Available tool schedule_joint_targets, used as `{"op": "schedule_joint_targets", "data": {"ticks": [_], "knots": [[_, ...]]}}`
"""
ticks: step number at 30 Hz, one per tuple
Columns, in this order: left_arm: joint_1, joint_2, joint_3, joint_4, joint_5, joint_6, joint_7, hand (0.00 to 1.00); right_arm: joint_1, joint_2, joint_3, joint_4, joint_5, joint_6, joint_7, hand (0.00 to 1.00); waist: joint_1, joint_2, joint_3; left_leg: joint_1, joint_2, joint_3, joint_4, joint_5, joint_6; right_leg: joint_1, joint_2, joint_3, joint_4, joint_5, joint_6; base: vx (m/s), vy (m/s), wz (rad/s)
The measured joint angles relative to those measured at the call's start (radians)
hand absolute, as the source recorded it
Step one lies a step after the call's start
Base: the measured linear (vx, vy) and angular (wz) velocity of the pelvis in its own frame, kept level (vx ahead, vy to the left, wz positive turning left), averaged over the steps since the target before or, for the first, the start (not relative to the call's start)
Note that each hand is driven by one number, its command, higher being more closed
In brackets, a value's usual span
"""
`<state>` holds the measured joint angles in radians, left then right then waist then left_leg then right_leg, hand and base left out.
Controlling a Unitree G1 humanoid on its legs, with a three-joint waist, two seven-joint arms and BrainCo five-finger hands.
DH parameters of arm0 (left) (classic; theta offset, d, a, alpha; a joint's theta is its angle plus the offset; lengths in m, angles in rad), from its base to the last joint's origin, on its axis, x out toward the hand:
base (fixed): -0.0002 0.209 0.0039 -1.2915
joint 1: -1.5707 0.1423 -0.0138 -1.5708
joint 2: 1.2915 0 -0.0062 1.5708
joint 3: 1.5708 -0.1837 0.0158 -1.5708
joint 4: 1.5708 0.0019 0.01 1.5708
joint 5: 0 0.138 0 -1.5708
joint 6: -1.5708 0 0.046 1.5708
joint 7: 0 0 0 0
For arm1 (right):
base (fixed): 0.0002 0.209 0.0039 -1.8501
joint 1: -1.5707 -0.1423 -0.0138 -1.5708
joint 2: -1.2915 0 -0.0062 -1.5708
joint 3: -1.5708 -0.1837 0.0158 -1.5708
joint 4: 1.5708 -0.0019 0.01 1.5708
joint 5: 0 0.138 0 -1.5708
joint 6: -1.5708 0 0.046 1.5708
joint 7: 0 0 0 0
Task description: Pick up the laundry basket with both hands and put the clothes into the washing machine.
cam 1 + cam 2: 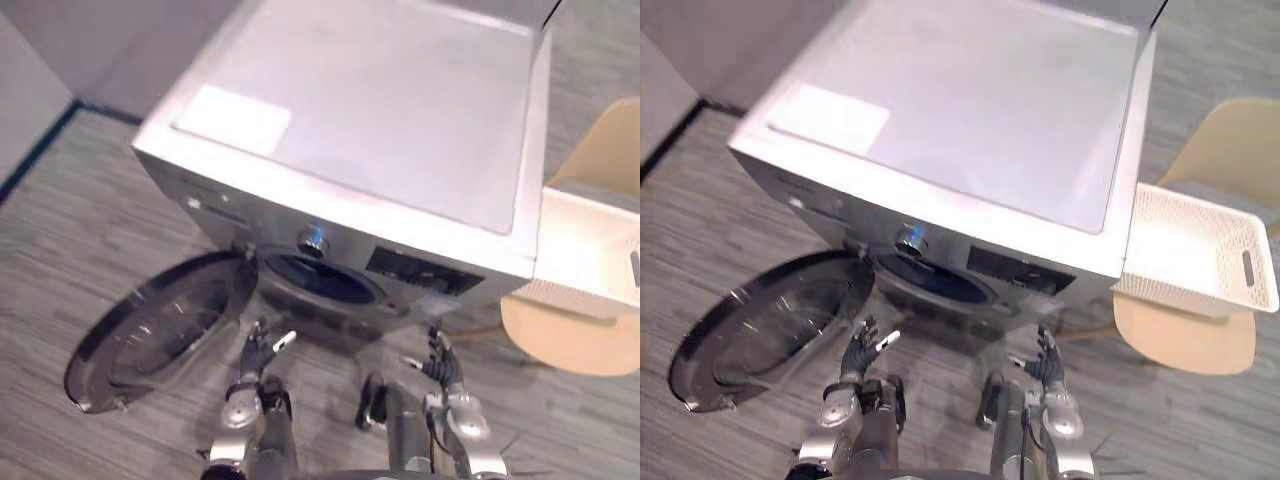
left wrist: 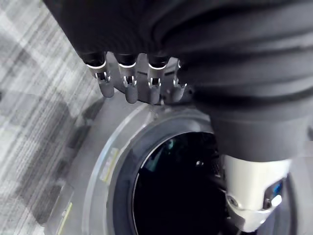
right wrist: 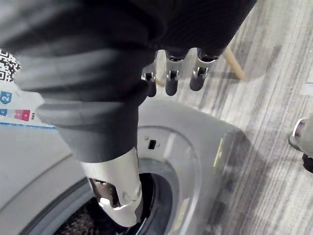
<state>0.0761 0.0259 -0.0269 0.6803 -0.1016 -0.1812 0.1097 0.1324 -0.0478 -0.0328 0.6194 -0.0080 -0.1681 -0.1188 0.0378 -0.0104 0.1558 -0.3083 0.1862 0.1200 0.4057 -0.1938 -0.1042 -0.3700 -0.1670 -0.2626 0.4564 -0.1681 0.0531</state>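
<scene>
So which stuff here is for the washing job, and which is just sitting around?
For the job: washing machine, its open door, basket, left hand, right hand, both empty.
Just lying about: chair under the basket, white sheet on the machine's top.

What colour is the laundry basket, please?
The laundry basket is white, clearest in the right eye view.

Right hand [image 3: 170,82] hovers slack before the washing machine [image 3: 198,147].
</scene>
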Motion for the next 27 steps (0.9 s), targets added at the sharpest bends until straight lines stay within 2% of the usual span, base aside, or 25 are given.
{"op": "schedule_joint_targets", "data": {"ticks": [3, 6, 10, 11, 12, 13, 14, 15, 16, 17, 18, 19, 20, 21, 22, 23, 24, 25, 26, 27], "knots": [[0.004, 0.022, 0.000, 0.085, 0.037, 0.009, -0.001, 0.00, -0.035, -0.001, 0.000, 0.110, -0.010, 0.016, 0.010, 0.00, -0.002, 0.005, -0.018, 0.115, -0.018, 0.043, -0.140, 0.054, 0.010, 0.092, 0.023, 0.031, -0.163, 0.085, 0.015, 0.12, 0.081, -0.32], [0.011, 0.038, 0.000, 0.112, 0.075, 0.010, -0.002, 0.00, -0.050, -0.006, 0.001, 0.158, -0.014, 0.021, 0.012, 0.00, -0.004, 0.003, -0.020, 0.176, -0.030, 0.087, -0.189, 0.064, 0.015, 0.156, 0.048, 0.070, -0.279, 0.156, 0.025, 0.07, 0.098, -0.45], [-0.017, 0.063, -0.001, 0.121, 0.103, 0.010, -0.002, 0.00, -0.117, -0.028, 0.039, 0.195, -0.024, 0.020, 0.010, 0.00, -0.009, -0.002, -0.020, 0.150, -0.039, 0.138, -0.183, 0.072, 0.028, 0.126, 0.056, 0.111, -0.356, 0.264, 0.028, -0.05, 0.088, -0.52], [-0.051, 0.071, 0.000, 0.127, 0.108, 0.010, -0.001, 0.00, -0.137, -0.041, 0.057, 0.194, -0.024, 0.020, 0.009, 0.00, -0.021, -0.009, -0.018, 0.114, -0.056, 0.132, -0.167, 0.088, 0.055, 0.075, 0.042, 0.102, -0.325, 0.310, 0.032, -0.16, 0.086, -0.25], [-0.066, 0.072, 0.001, 0.124, 0.113, 0.009, -0.001, 0.00, -0.148, -0.051, 0.070, 0.193, -0.024, 0.020, 0.008, 0.00, -0.018, -0.006, -0.017, 0.108, -0.056, 0.129, -0.186, 0.109, 0.088, 0.072, 0.038, 0.107, -0.351, 0.346, 0.059, -0.16, 0.065, -0.33], [-0.067, 0.071, 0.009, 0.121, 0.114, 0.006, -0.001, 0.00, -0.160, -0.062, 0.074, 0.193, -0.024, 0.021, 0.008, 0.00, -0.015, 0.004, -0.009, 0.117, -0.047, 0.128, -0.206, 0.106, 0.087, 0.062, 0.042, 0.101, -0.283, 0.294, 0.067, -0.19, 0.081, -0.05], [-0.070, 0.069, 0.020, 0.109, 0.114, 0.002, -0.001, 0.00, -0.162, -0.057, 0.073, 0.197, -0.023, 0.021, 0.007, 0.00, -0.029, -0.013, 0.000, 0.132, -0.066, 0.123, -0.204, 0.108, 0.090, 0.025, 0.004, 0.097, 0.020, 0.095, 0.035, -0.16, 0.026, 0.28], [-0.058, 0.073, 0.024, 0.096, 0.113, -0.002, -0.001, 0.00, -0.150, -0.051, 0.071, 0.217, -0.021, 0.020, 0.008, 0.00, -0.020, -0.031, 0.004, 0.130, -0.083, 0.116, -0.170, 0.108, 0.092, 0.042, -0.012, 0.099, 0.203, 0.007, 0.067, -0.17, 0.015, 0.50], [-0.042, 0.074, 0.036, 0.096, 0.113, 0.001, -0.001, 0.00, -0.145, -0.046, 0.071, 0.237, -0.020, 0.020, 0.011, 0.00, -0.015, -0.038, 0.001, 0.124, -0.087, 0.114, -0.144, 0.103, 0.099, 0.061, -0.017, 0.103, 0.257, -0.014, 0.086, -0.15, -0.067, 0.33], [-0.012, 0.074, 0.051, 0.091, 0.113, 0.007, 0.001, 0.00, -0.147, -0.039, 0.070, 0.260, -0.018, 0.020, 0.011, 0.00, 0.002, -0.061, -0.008, 0.113, -0.100, 0.120, -0.102, 0.099, 0.100, 0.092, -0.016, 0.110, 0.245, -0.046, 0.100, -0.20, -0.022, -0.10], [0.009, 0.059, 0.067, 0.087, 0.112, 0.013, 0.002, 0.00, -0.151, -0.049, 0.064, 0.266, -0.011, 0.019, 0.010, 0.00, 0.033, -0.038, -0.007, 0.107, -0.092, 0.129, -0.107, 0.099, 0.100, 0.122, 0.021, 0.119, 0.153, -0.048, 0.102, -0.22, 0.006, -0.36], [0.025, 0.047, 0.068, 0.082, 0.112, 0.017, 0.003, 0.00, -0.158, -0.055, 0.061, 0.274, -0.010, 0.018, 0.009, 0.00, 0.046, -0.028, -0.006, 0.105, -0.082, 0.130, -0.131, 0.101, 0.097, 0.147, 0.044, 0.124, 0.069, -0.049, 0.100, -0.21, 0.036, -0.61], [0.034, 0.029, 0.066, 0.074, 0.111, 0.019, 0.003, 0.00, -0.184, -0.062, 0.060, 0.292, -0.008, 0.019, 0.007, 0.00, 0.062, 0.003, -0.005, 0.083, -0.058, 0.148, -0.160, 0.124, 0.094, 0.192, 0.067, 0.127, -0.035, -0.065, 0.065, -0.31, -0.059, -0.25], [0.025, 0.029, 0.057, 0.078, 0.110, 0.019, 0.003, 0.00, -0.210, -0.067, 0.058, 0.310, 0.000, 0.019, 0.002, 0.00, 0.058, 0.009, 0.006, 0.030, -0.062, 0.140, -0.137, 0.149, 0.091, 0.232, 0.081, 0.103, -0.148, -0.072, -0.001, -0.32, -0.083, -0.08], [0.005, 0.006, 0.056, 0.088, 0.107, 0.023, 0.005, 0.00, -0.218, -0.085, 0.051, 0.324, 0.001, 0.020, -0.005, 0.00, 0.059, 0.055, 0.032, 0.012, -0.041, 0.118, -0.122, 0.153, 0.074, 0.254, 0.115, 0.091, -0.211, -0.019, 0.003, -0.40, -0.062, 0.09], [0.006, -0.005, 0.048, 0.086, 0.105, 0.020, 0.005, 0.00, -0.223, -0.087, 0.035, 0.332, 0.002, 0.021, -0.015, 0.00, 0.057, 0.078, 0.048, 0.004, -0.027, 0.102, -0.132, 0.167, 0.056, 0.285, 0.139, 0.085, -0.292, 0.035, -0.007, -0.27, 0.005, -0.03], [0.008, -0.006, 0.038, 0.087, 0.103, 0.020, 0.006, 0.00, -0.225, -0.086, 0.032, 0.332, 0.003, 0.021, -0.018, 0.00, 0.057, 0.079, 0.050, 0.004, -0.027, 0.100, -0.149, 0.181, 0.040, 0.286, 0.143, 0.081, -0.309, 0.051, -0.008, -0.37, -0.006, 0.01], [0.016, -0.007, 0.021, 0.092, 0.103, 0.020, 0.005, 0.00, -0.209, -0.086, 0.028, 0.331, 0.008, 0.021, -0.021, 0.00, 0.053, 0.073, 0.048, 0.029, -0.031, 0.092, -0.234, 0.237, 0.008, 0.277, 0.143, 0.072, -0.316, 0.079, -0.024, -0.26, -0.023, 0.12], [0.016, -0.004, 0.014, 0.092, 0.103, 0.020, 0.005, 0.00, -0.201, -0.084, 0.022, 0.330, 0.009, 0.021, -0.024, 0.00, 0.048, 0.064, 0.048, 0.039, -0.043, 0.088, -0.271, 0.253, -0.017, 0.273, 0.133, 0.069, -0.320, 0.085, -0.024, -0.29, -0.004, 0.32], [0.007, -0.002, -0.002, 0.090, 0.106, 0.018, 0.005, 0.00, -0.190, -0.076, 0.002, 0.325, 0.010, 0.020, -0.034, 0.00, 0.029, 0.046, 0.051, 0.029, -0.068, 0.061, -0.270, 0.250, -0.025, 0.249, 0.113, 0.053, -0.323, 0.093, -0.041, -0.20, 0.055, 0.29]]}}
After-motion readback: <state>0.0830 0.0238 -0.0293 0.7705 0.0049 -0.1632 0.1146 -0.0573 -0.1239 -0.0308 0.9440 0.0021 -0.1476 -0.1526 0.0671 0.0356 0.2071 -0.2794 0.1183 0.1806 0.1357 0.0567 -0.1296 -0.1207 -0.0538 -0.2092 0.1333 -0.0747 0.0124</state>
